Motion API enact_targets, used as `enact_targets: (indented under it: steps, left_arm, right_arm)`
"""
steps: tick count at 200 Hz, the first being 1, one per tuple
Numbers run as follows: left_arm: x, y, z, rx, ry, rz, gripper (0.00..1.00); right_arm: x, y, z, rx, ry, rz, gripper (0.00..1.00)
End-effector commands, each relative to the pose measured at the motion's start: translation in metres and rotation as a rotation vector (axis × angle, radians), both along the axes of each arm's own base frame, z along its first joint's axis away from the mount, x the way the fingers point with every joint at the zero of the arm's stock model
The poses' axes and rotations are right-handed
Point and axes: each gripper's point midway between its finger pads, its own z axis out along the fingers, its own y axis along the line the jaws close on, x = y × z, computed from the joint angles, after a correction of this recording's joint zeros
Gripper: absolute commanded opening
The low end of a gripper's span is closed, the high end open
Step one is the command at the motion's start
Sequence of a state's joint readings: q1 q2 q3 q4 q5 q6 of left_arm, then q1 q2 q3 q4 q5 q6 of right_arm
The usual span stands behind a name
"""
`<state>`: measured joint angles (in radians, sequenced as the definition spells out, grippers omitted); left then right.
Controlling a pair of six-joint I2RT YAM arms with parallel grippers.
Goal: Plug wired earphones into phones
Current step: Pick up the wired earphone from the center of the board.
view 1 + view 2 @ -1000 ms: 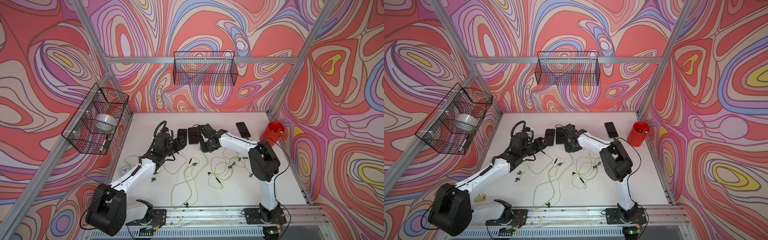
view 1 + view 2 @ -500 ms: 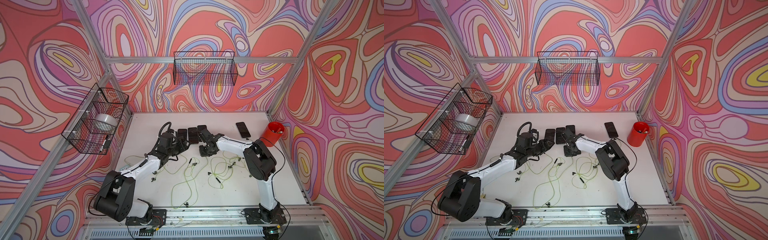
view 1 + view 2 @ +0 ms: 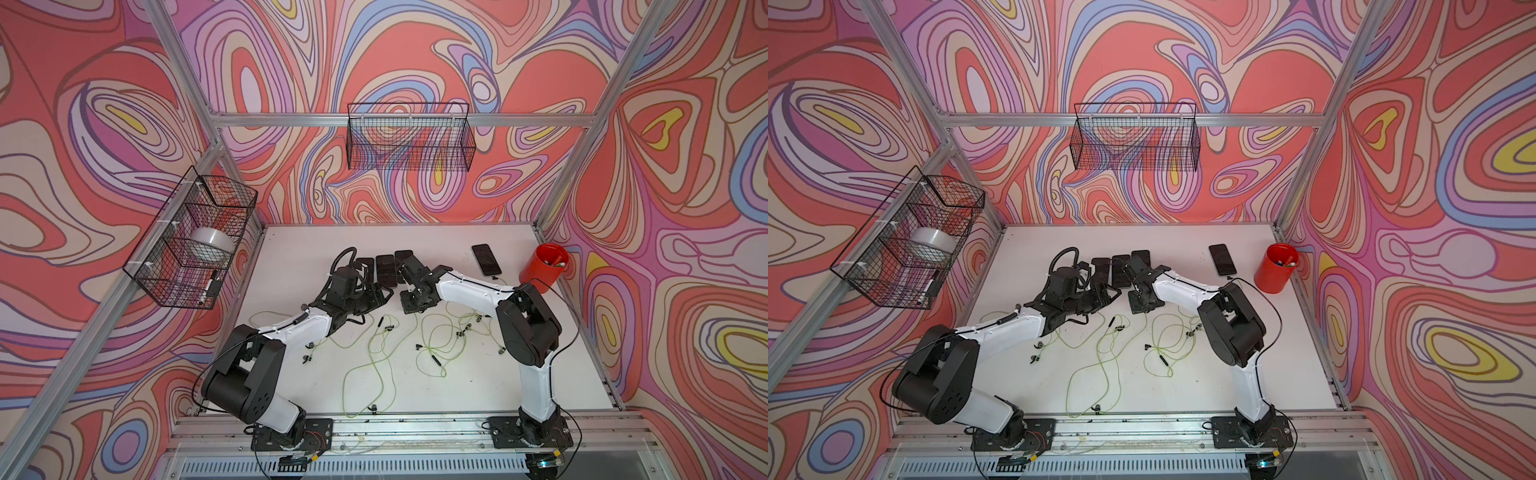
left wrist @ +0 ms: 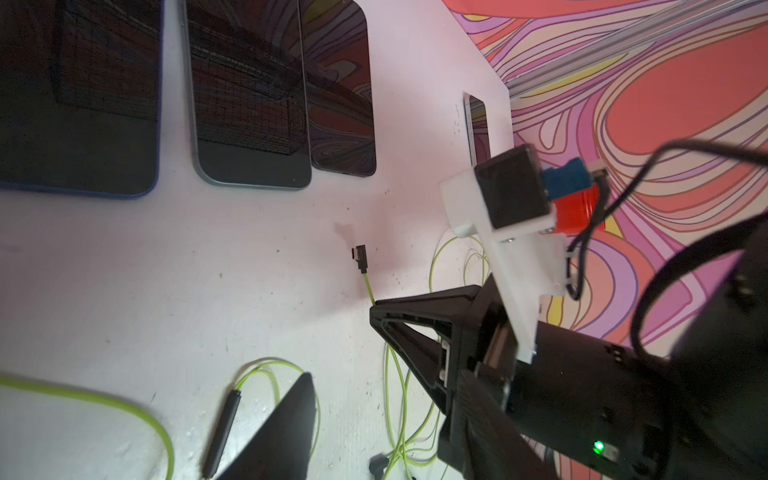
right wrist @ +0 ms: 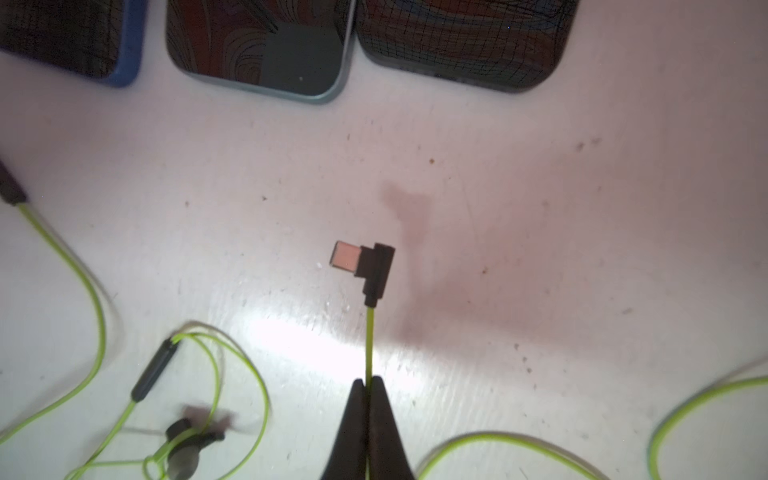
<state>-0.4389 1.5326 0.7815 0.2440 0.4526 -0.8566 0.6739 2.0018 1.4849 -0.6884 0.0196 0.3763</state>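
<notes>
Phones (image 3: 384, 270) number four, three abreast; right fingers (image 5: 353, 415) pinch one earphone cable (image 5: 369, 345).

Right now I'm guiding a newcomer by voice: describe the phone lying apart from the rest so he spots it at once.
Find the red cup at the far right of the table. The phone lies beside it, toward the middle. It is alone; the other three phones sit side by side.
</notes>
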Motion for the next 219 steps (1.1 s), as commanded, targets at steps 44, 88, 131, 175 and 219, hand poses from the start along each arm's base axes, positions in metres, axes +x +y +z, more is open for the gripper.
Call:
enact_targets:
  steps: [44, 88, 131, 175, 219]
  left_arm:
    - [0.016, -0.018, 0.008, -0.066, -0.003, -0.023, 0.44]
    - [0.023, -0.022, 0.001, -0.09, 0.019, -0.005, 0.36]
    - [0.024, -0.027, -0.005, -0.083, 0.033, -0.02, 0.41]
    - [0.025, -0.028, -0.006, -0.084, 0.033, -0.018, 0.33]
    - [0.024, -0.028, -0.009, -0.075, 0.042, -0.019, 0.23]
  right_arm:
    - [-0.016, 0.009, 0.034, 0.099, -0.032, 0.083, 0.0]
    - [-0.023, 0.013, 0.045, 0.144, -0.044, 0.102, 0.0]
    - [-0.027, 0.024, 0.055, 0.191, -0.057, 0.128, 0.0]
    - [-0.031, 0.029, 0.056, 0.191, -0.052, 0.145, 0.0]
    - [-0.029, 0.031, 0.061, 0.206, -0.068, 0.131, 0.0]
